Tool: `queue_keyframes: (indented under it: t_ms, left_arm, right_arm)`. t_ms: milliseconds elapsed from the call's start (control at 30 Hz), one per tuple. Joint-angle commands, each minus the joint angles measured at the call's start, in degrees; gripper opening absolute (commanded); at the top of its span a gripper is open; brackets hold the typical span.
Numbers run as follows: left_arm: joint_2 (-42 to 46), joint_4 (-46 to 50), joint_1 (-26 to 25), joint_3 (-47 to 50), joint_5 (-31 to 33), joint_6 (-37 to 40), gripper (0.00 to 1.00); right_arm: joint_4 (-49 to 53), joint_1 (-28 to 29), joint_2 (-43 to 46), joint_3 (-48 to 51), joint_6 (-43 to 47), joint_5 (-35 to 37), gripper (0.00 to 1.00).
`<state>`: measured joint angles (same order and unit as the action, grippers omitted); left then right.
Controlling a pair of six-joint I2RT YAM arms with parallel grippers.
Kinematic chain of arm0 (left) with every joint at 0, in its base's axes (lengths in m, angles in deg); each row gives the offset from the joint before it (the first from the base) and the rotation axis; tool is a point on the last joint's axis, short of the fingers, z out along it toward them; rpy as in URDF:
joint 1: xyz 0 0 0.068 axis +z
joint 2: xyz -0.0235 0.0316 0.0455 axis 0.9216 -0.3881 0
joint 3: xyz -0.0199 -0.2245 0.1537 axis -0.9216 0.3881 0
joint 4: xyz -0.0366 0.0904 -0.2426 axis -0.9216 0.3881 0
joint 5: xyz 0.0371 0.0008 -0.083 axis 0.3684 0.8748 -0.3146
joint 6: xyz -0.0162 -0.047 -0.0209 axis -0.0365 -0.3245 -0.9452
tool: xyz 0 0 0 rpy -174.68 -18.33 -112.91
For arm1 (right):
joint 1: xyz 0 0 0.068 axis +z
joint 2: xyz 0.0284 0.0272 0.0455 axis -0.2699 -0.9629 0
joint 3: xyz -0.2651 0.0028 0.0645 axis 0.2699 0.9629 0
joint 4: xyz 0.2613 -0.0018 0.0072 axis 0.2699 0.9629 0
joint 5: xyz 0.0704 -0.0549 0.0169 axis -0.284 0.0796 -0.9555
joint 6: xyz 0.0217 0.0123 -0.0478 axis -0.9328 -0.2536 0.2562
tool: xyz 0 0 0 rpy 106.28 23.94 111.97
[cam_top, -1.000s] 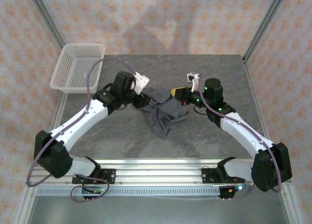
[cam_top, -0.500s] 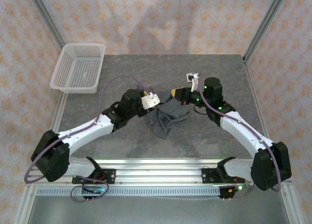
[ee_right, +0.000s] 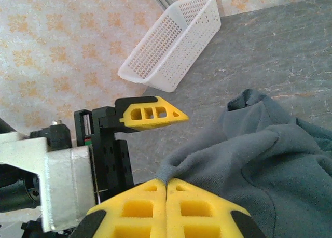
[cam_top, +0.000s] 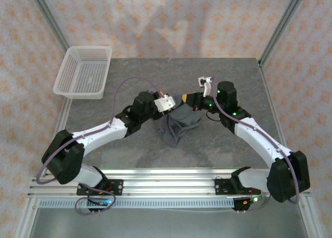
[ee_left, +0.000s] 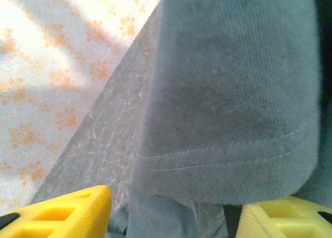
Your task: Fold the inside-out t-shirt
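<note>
Pinches edge of dark slate-grey cloth t-shirt [ee_right: 270, 160] in right hand [ee_right: 166, 182], bunched over grey marbled desk [cam_top: 218, 150]; has left hand [ee_left: 174, 214] spread, stitched hem [ee_left: 223, 157] between 2 yellow fingers [ee_left: 52, 214].

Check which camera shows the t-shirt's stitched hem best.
Left wrist: the hem shows close up, double stitching sharp, above the left gripper. Top external gives the t-shirt as a small crumpled heap; right wrist shows folds and an edge pinched by the right gripper.

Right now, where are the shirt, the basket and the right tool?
shirt [cam_top: 177, 129], top view, middle of bunched cloth
basket [cam_top: 78, 92], top view, near wall
right tool [ee_right: 166, 183], right wrist view, between shut tips
</note>
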<state>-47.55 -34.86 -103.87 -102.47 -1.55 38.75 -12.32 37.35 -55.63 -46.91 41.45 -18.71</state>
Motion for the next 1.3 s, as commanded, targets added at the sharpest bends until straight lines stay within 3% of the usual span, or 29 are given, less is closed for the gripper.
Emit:
queue_keyframes:
  t_ms: [0, 167, 233, 333, 400, 433, 567, 667, 733, 833, 900, 967, 1000, 1067, 1167, 1233, 1267]
  left_arm:
    - [0.7, -5.4, 0.1, -1.9, -1.8, -2.7, 0.58]
    - [1.9, -5.7, 0.1, -2.3, -4.0, -4.4, 0.57]
    - [3.0, -4.5, 0.1, -2.7, -5.5, -5.8, 0.51]
    - [4.2, -1.5, 0.1, -4.3, -9.3, -8.7, 0.35]
    - [4.5, -0.4, 0.1, -5.3, -11.6, -10.9, 0.16]
    - [4.6, -0.1, 0.1, -5.7, -12.2, -11.9, 0.0]
    - [5.9, 1.0, 0.2, -6.9, -13.9, -14.6, 0.0]
    - [6.1, 3.6, 1.5, -11.2, -16.4, -23.3, 0.0]
    - [4.6, 8.7, 2.4, -14.9, -20.1, -25.1, 0.0]
    - [2.6, 16.4, 3.6, -17.2, -19.4, -22.8, 0.0]
    - [-0.2, 20.0, 9.5, -20.0, -24.3, -34.8, 0.25]
    - [-3.8, 22.2, 15.9, -23.9, -31.2, -51.5, 0.37]
    - [-4.9, 23.6, 17.6, -24.8, -31.5, -59.7, 0.38]
    - [-7.7, 23.1, 19.0, -25.3, -35.9, -75.0, 0.25]
    - [-9.0, 2.5, 16.5, -15.6, -39.6, -100.5, 0.17]
    - [-9.8, -8.0, 14.2, -10.6, -39.1, -112.5, 0.17]
    - [-10.0, -8.7, 13.0, -9.4, -38.8, -115.4, 0.18]
  right_arm:
    - [-1.5, -0.2, -0.1, -1.5, -0.4, -0.2, 0.0]
    - [-0.7, -0.2, 0.0, -1.3, -0.2, 0.1, 0.0]
    - [0.3, -0.2, 0.2, -1.3, 0.5, 1.1, 0.0]
    - [1.9, -0.2, 0.3, -1.2, 1.4, 4.6, 0.0]
    - [1.9, -0.3, 0.1, -1.2, 1.3, 5.5, 0.0]
    - [1.8, -0.3, 0.0, -1.2, 1.2, 5.6, 0.0]
    - [1.9, -0.6, 0.4, -0.4, 1.1, 8.2, 0.0]
    - [2.3, -0.9, -0.3, 0.9, 2.2, 15.5, 0.0]
    - [-0.8, -1.8, -1.7, 1.8, 1.2, 13.2, 0.0]
    - [-6.2, -2.5, -2.3, 3.3, -1.9, 9.1, 0.0]
    - [-4.8, -2.5, -1.9, 3.0, -1.3, 10.1, 0.0]
    - [-2.3, -2.5, -1.3, 2.4, 0.1, 11.4, 0.0]
    - [-1.7, -2.5, -1.1, 2.1, 0.3, 11.7, 0.0]
    - [-1.8, -2.5, -1.1, 1.9, -0.2, 12.3, 0.0]
    - [-2.7, -2.5, -1.8, 1.8, -1.0, 12.9, 0.0]
    - [-3.2, -2.6, -2.5, 1.5, -1.4, 12.7, 0.0]
    - [-3.3, -2.6, -2.8, 1.4, -1.6, 12.5, 0.0]
